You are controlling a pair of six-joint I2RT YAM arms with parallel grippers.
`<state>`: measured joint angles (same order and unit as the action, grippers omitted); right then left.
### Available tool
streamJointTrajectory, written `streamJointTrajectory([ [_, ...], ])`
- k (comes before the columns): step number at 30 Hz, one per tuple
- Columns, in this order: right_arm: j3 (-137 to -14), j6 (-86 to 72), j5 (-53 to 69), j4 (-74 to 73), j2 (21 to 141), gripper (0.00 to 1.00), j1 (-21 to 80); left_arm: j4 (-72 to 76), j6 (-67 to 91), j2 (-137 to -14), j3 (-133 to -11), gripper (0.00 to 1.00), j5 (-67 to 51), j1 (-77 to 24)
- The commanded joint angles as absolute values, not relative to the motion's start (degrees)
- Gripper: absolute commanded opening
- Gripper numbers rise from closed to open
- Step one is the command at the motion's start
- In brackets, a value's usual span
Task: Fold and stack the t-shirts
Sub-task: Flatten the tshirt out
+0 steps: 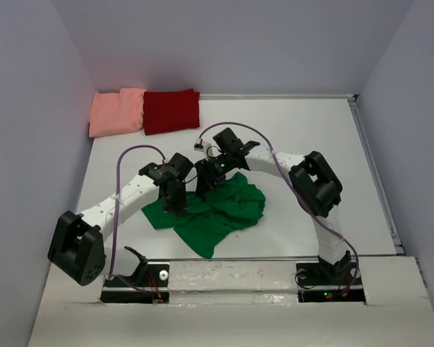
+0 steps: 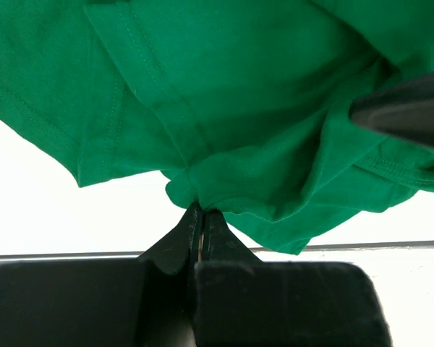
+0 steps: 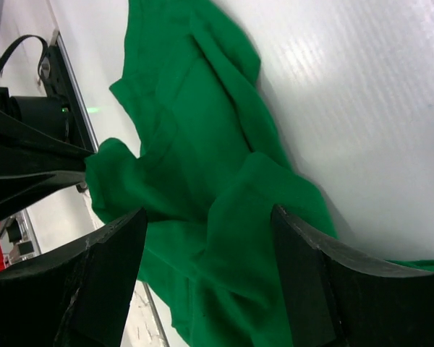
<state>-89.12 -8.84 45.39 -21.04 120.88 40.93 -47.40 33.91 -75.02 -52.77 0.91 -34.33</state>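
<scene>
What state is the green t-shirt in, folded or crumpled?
Crumpled: the green t-shirt lies bunched in wrinkles, one edge pinched in the left pincer, the right pincer open over it.

Left claw (image 2: 201,211) pinched closed on green t-shirt (image 2: 239,87); right claw (image 3: 207,217) spread wide; both arms bent inward.

White table (image 1: 311,137), matte, bare at back right. Pale grey walls (image 1: 239,43) on three sides. Metal strip (image 1: 378,173) along table's right edge.

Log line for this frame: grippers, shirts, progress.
left gripper: shut on green t-shirt edge | right gripper: open above it | salmon-pink t-shirt, dark red t-shirt: folded, side by side, far-left corner | green: crumpled, unfolded
</scene>
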Motion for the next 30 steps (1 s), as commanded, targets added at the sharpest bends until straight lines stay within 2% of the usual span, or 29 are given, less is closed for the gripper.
streamJointTrajectory([
  [1,-88.2,-8.5,46.8,-18.6,118.1,0.74,42.5,-48.3,33.0,-73.6,-54.9,0.00,1.2,-33.7],
  [3,-87.9,-8.3,46.8,-18.7,118.3,0.73,42.5,-48.2,33.0,-73.6,-54.7,0.00,1.1,-33.5],
  [6,-87.5,-8.2,46.6,-18.6,118.3,0.66,43.1,-48.0,33.1,-73.2,-54.2,0.00,0.9,-33.3],
  [10,-87.1,-8.6,45.9,-18.7,118.1,0.38,43.1,-47.9,33.2,-72.7,-53.6,0.00,0.6,-33.2],
  [13,-87.4,-8.7,45.7,-18.8,118.4,0.28,43.1,-47.9,33.0,-72.5,-53.6,0.00,0.7,-33.0],
  [15,-87.6,-8.8,45.6,-18.9,118.6,0.30,43.1,-47.9,33.0,-72.4,-53.6,0.00,0.7,-33.0],
  [20,-88.5,-8.0,44.4,-20.3,118.3,0.57,43.1,-48.0,32.9,-71.9,-53.4,0.00,0.7,-32.7],
  [21,-88.8,-7.0,43.8,-21.1,117.9,0.59,43.1,-47.9,32.9,-71.9,-53.4,0.00,0.6,-32.6],
  [30,-89.1,1.6,29.1,-26.3,115.7,0.61,45.9,-46.8,32.5,-71.7,-53.0,0.00,0.4,-32.3],
])
